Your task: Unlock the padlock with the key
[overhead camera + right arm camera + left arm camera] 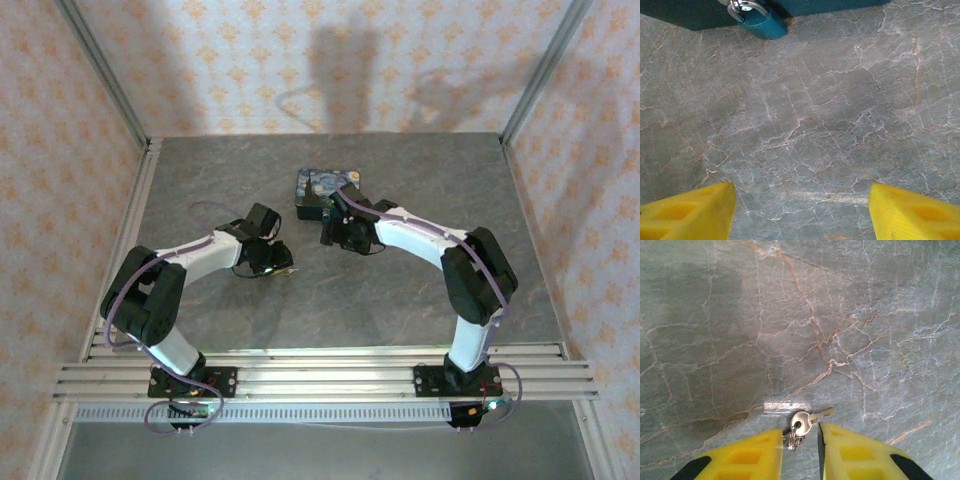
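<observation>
The key (807,420) lies flat on the grey table (790,315) between the tips of the left gripper (801,440). Its long axis slants, with the ring end nearest the fingers and the blade pointing away to the right. The fingers are close together; I cannot tell if they pinch it. The right gripper (800,212) stands wide apart, facing the padlock (760,20).

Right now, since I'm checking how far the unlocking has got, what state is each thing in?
key: lying flat on the table with its ring, between the left fingers; whether pinched is unclear.
padlock: shackle closed, hanging on the blue box, no key in it.
blue box: looks shut.
left fingers: close together either side of the key.
right fingers: wide apart, nothing between them.
</observation>
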Motion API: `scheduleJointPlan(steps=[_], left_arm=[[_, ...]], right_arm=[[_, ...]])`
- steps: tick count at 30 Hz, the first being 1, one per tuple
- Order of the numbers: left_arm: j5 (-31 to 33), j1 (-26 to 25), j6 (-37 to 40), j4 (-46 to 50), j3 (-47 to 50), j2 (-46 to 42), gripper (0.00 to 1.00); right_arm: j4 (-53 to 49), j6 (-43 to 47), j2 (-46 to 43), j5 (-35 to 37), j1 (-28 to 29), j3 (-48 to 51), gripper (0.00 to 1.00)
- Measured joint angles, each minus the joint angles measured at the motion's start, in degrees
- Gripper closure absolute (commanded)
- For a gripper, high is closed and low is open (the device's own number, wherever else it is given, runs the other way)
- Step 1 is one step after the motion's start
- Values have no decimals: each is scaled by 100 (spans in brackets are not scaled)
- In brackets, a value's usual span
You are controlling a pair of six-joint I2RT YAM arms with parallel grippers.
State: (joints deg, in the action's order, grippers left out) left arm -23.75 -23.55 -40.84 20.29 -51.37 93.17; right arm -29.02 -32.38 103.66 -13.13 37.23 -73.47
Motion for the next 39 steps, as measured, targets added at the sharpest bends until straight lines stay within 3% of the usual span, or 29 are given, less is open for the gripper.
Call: scheduleJointPlan(steps=[12, 28, 39], left_arm=[[-116, -85, -103, -151, 2, 334, 75], [-245, -122, -109, -339, 2, 420, 99], [-260, -122, 39, -389, 2, 417, 100]], right_arm=[[2, -2, 0, -39, 0, 0, 29], [9, -26, 0, -59, 0, 0, 29], [817, -433, 0, -807, 0, 498, 30]])
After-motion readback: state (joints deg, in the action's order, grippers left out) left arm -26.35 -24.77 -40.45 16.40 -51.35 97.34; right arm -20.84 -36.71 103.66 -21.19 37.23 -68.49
